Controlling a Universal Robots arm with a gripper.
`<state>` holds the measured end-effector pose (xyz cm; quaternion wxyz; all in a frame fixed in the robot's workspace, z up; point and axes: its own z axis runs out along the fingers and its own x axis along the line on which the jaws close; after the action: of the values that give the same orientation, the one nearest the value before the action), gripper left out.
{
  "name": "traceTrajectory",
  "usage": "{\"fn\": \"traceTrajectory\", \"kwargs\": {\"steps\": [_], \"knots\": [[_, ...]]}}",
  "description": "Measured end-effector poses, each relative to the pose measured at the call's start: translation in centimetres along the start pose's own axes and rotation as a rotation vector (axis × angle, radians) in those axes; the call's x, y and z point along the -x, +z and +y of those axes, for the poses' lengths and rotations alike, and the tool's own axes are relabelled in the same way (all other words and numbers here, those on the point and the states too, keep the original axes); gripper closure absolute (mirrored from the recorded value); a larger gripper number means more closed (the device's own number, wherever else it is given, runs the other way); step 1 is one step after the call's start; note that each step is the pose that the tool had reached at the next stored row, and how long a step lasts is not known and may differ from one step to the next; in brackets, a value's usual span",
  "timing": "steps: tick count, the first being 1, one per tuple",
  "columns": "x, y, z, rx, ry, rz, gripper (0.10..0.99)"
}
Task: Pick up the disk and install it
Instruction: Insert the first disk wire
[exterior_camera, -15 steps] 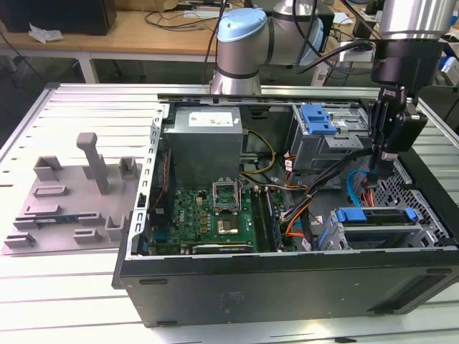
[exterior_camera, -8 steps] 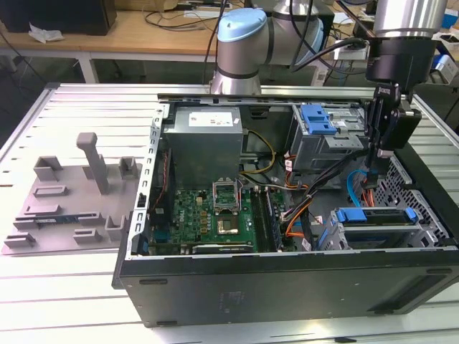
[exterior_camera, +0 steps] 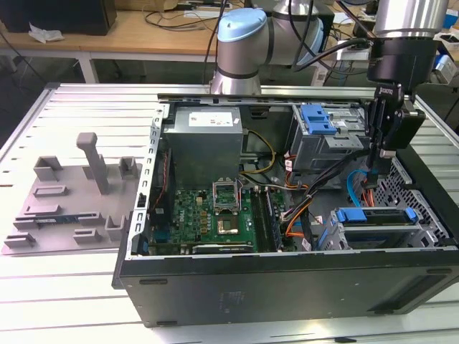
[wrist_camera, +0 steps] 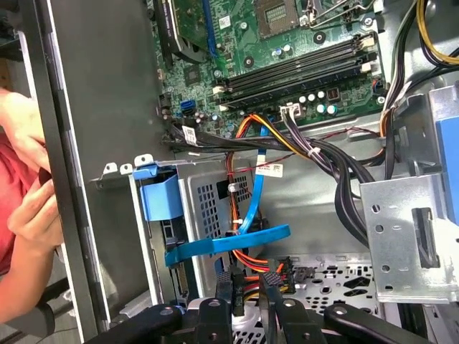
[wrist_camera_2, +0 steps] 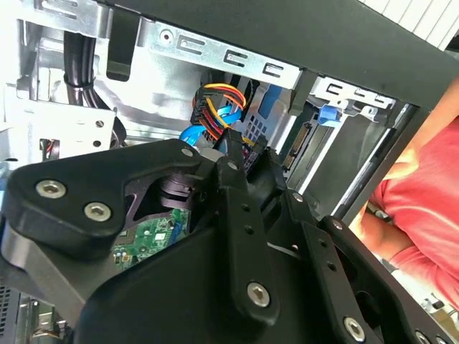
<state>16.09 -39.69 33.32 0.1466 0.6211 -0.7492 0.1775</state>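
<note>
Jaws just behind the disk point(exterior_camera: 373, 217), apparently apart from it.

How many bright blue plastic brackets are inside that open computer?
2. One latch tab tops the far metal cage; the other frames the disk at the exterior view's right. More may be hidden.

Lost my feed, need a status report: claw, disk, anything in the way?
Claw inside case, above the cables. Disk, blue-framed, lying in bay. Person's hand beside the case.
</note>
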Motion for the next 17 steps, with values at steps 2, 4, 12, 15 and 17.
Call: {"fn": "traceTrajectory", "kwargs": {"steps": [2,4,12,15,17], "knots": [[0.0,0.01,0.0,0.0,0.0,-0.0001,0.792],[0.0,0.0,0.0,0.0,0.0,-0.0001,0.792],[0.0,0.01,0.0,0.0,0.0,0.0,0.922],[0.0,0.01,0.0,0.0,0.0,0.0,0.922],[0.0,0.01,0.0,0.0,0.0,0.0,0.922]]}}
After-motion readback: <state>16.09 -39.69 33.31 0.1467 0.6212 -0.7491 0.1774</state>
